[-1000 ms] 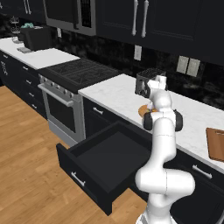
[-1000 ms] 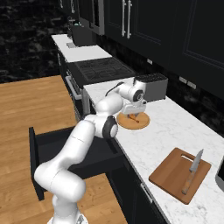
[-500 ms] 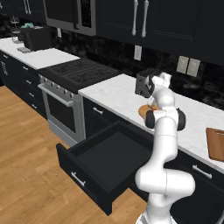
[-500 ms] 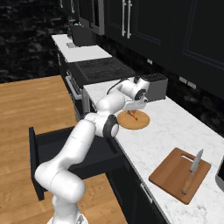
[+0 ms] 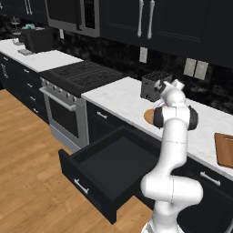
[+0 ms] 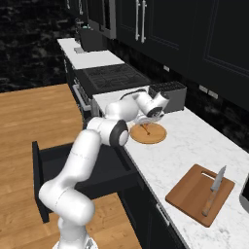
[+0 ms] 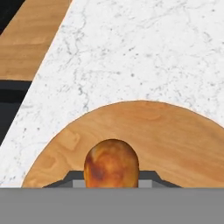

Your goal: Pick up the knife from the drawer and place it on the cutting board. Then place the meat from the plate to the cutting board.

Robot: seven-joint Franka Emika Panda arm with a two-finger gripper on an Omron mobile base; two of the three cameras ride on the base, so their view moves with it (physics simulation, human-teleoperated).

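Observation:
My gripper (image 7: 111, 180) hangs low over the round wooden plate (image 7: 175, 140) and is shut on the meat (image 7: 111, 163), a browned oval lump held between the two dark fingertips. The same plate (image 6: 151, 135) lies on the marble counter in front of the toaster, with my hand (image 6: 154, 110) bent down over it. Further right, the knife (image 6: 214, 190) rests on the reddish-brown cutting board (image 6: 192, 197), its blade pointing toward the wall. The board's edge (image 5: 224, 150) also shows at the far right. The black drawer (image 5: 109, 168) stands pulled open with a dark inside.
A black toaster (image 6: 171, 94) stands against the wall just behind the plate. The stove (image 5: 82, 75) lies to the left of the counter. The open drawer (image 6: 48, 165) juts out over the wooden floor beside my base. Bare marble lies between plate and board.
The jaws have closed in around the meat on the plate. The arm has barely moved over the plate.

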